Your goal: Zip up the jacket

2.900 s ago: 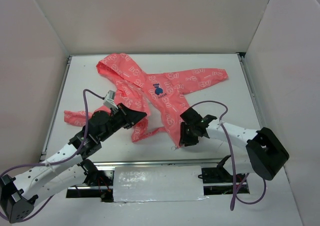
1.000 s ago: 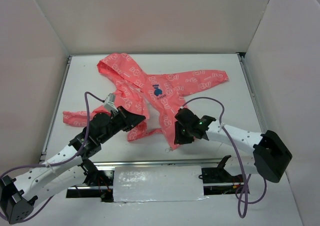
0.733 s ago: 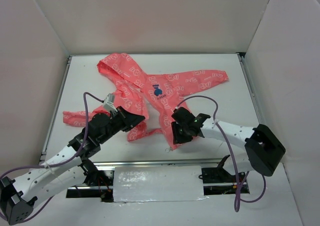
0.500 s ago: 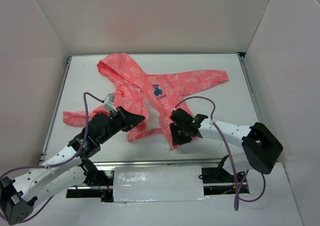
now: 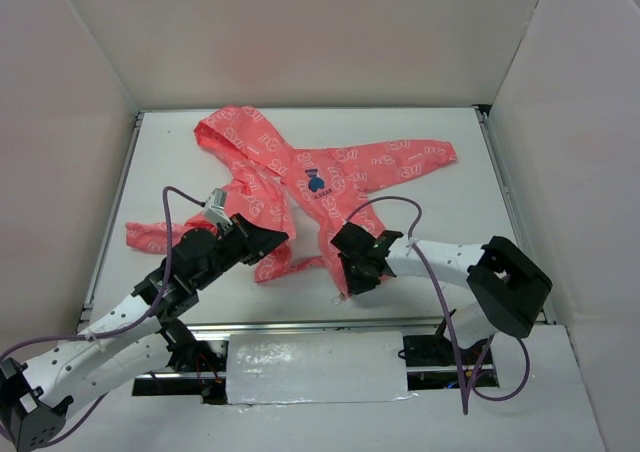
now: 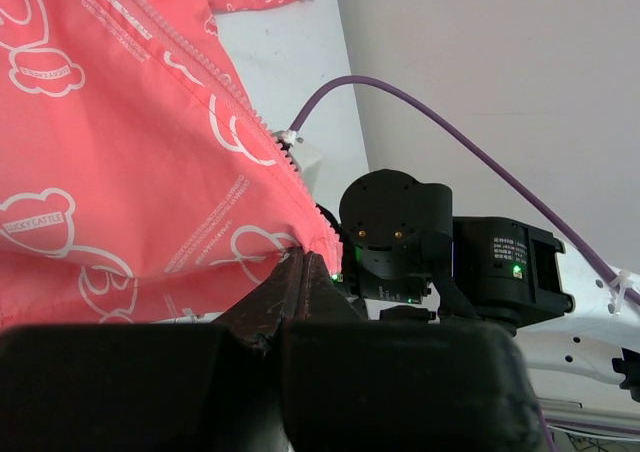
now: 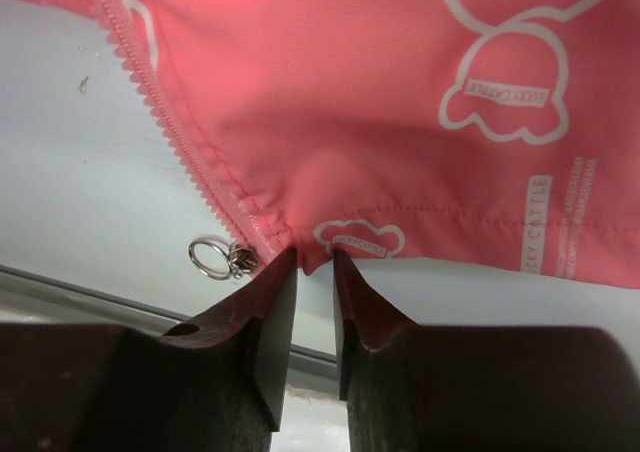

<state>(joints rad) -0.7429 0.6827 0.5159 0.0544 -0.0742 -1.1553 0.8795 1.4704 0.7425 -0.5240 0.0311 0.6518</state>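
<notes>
1 jacket (image 5: 345, 172) | 1 left gripper (image 6: 300, 264) clamping its hem | 1 right gripper (image 7: 315, 272), grip unclear

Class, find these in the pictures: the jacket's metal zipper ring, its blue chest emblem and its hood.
metal zipper ring (image 7: 230, 261): right wrist view, on the ring's right side.
blue chest emblem (image 5: 316, 181): top external view, its middle.
hood (image 5: 228, 132): top external view, middle of its fabric.

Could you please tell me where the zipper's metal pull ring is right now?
In the right wrist view, the pull ring lies on the table at the bottom corner of the jacket, beside the right gripper.
</notes>
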